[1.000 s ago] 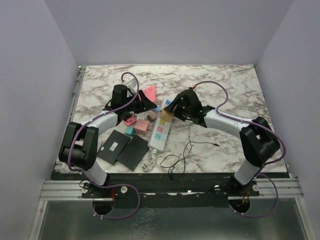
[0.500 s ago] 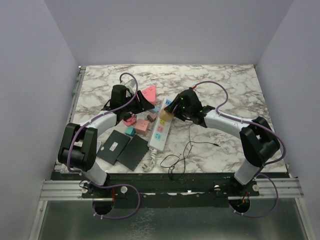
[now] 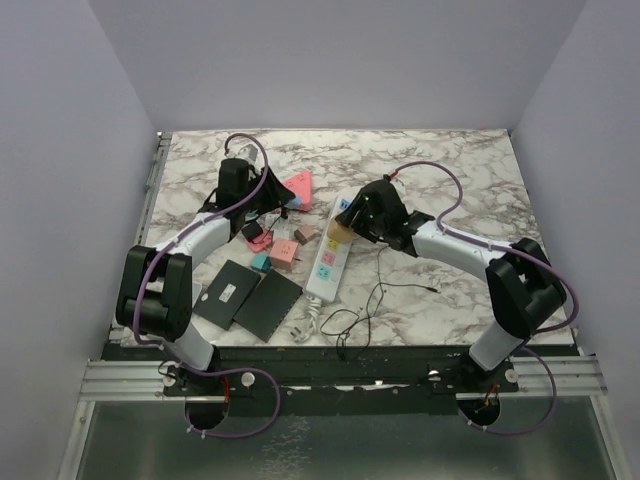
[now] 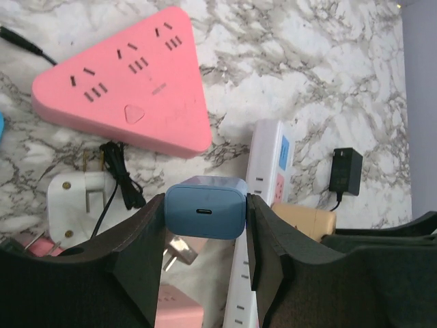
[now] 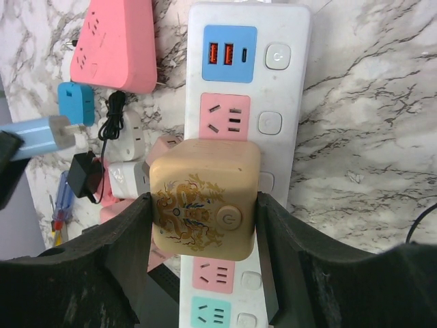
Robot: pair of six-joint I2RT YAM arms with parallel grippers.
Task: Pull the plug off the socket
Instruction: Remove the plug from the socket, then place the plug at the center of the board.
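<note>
Even, diffuse light is showing the socket [image 5: 283, 96] crisply, throwing faint shadows just beside it; flanking fingers [image 5: 89, 273] are looking dark, grainy.

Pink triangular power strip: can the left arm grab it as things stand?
Probably not yet. The left pincer is shut on a blue charger, so it is occupied. The pink triangular strip itself lies uncovered on the table just beyond it.
</note>
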